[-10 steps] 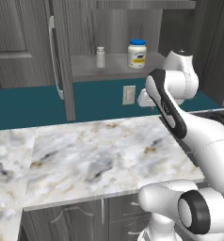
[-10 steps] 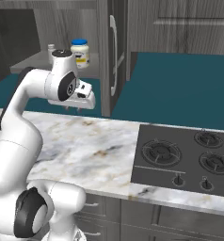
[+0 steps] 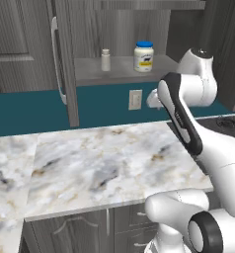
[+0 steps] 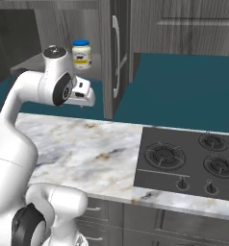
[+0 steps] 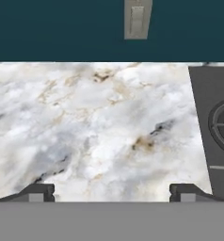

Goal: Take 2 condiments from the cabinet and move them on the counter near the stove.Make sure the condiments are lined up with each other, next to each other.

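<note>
Two condiments stand on the shelf of the open cabinet (image 3: 119,71): a slim pale shaker (image 3: 105,60) and, to its right, a cream jar (image 3: 143,56) with a blue lid. The jar (image 4: 81,54) also shows just behind the arm's upper joint. My gripper (image 5: 111,193) hangs over the marble counter (image 5: 95,127), below the shelf and well apart from both condiments. It points down, its fingertips (image 5: 36,192) stand wide open, and nothing is between them. The black stove (image 4: 188,161) lies to the right on the counter (image 4: 87,144).
The cabinet door (image 3: 65,64) with its long silver handle (image 3: 55,59) stands swung open at the shelf's left. A wall outlet (image 3: 135,99) sits on the teal backsplash under the shelf. Grey drawers (image 4: 150,226) run below the counter.
The arm has shifted only slightly. The jar and the shaker stand where they were.
</note>
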